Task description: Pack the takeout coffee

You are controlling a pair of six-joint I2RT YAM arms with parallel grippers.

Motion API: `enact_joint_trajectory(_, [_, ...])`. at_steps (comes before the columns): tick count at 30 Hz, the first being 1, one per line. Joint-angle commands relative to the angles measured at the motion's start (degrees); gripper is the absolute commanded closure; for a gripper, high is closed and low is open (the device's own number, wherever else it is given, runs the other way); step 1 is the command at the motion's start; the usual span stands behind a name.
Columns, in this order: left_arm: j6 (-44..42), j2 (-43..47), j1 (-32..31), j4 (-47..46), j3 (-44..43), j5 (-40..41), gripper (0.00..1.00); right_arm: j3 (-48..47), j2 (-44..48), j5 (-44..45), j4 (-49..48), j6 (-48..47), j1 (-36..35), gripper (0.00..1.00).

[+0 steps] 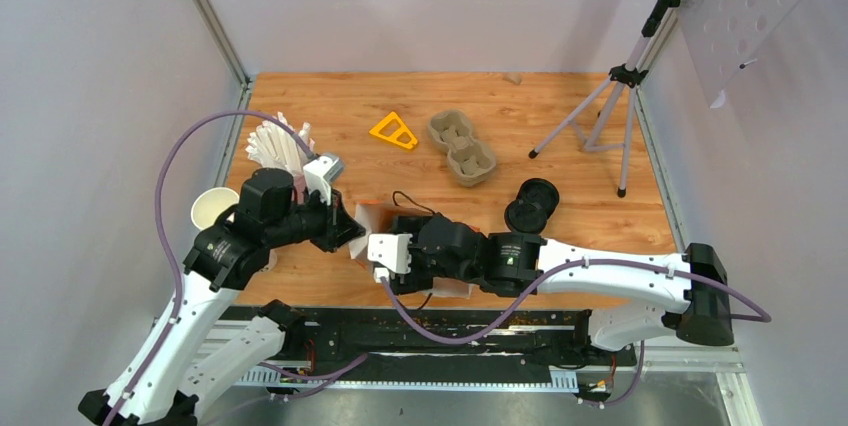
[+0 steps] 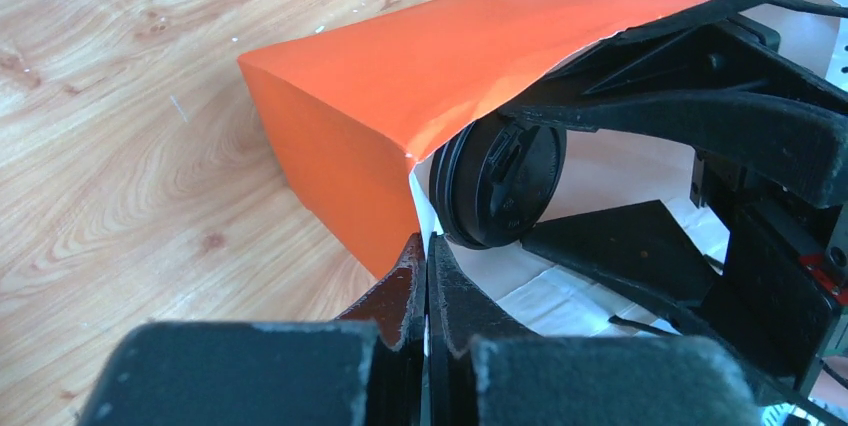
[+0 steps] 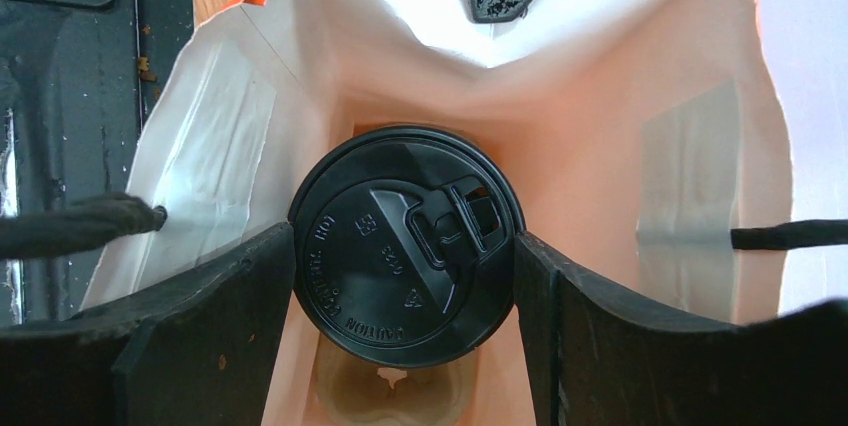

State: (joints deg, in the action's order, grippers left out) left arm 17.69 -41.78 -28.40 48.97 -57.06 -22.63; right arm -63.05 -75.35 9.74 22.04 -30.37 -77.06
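An orange paper bag (image 1: 362,218) lies on its side with its mouth toward the right arm. My left gripper (image 2: 427,246) is shut on the bag's left edge and holds the mouth apart. My right gripper (image 3: 405,281) reaches into the white-lined bag (image 3: 600,146), shut on a takeout coffee cup; a finger presses each side of its black lid (image 3: 405,246). The left wrist view shows that lid (image 2: 497,181) just inside the mouth. A brown pulp carrier (image 3: 395,391) lies deeper in the bag. One more black-lidded cup stands to the right.
A grey-brown pulp cup carrier (image 1: 462,146) and a yellow triangular piece (image 1: 393,131) lie behind the bag. A lidless paper cup (image 1: 213,208) and a bundle of white sticks (image 1: 275,141) are at the left edge. A tripod (image 1: 610,106) stands back right.
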Motion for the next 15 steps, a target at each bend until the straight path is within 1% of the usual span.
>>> enact_joint_trajectory(1, [-2.9, 2.8, 0.2, -2.0, 1.1, -2.7, 0.99, 1.9, 2.3, -1.7, -2.0, -1.9, 0.0, 0.3])
enact_joint_trajectory(6, [-5.4, 4.6, 0.2, -1.4, 2.3, -5.1, 0.98, 7.3, 4.1, -0.3, -5.3, -3.0, 0.0, 0.3])
enact_joint_trajectory(11, [-6.0, 4.3, 0.2, -1.5, 4.4, -8.9, 0.97, 6.5, 2.7, -0.5, -3.3, -3.4, -0.1, 0.3])
enact_joint_trajectory(15, [-5.6, 4.6, 0.2, -2.1, 4.4, -9.3, 0.97, 6.4, 1.7, -0.3, -3.8, -5.1, -0.1, 0.3])
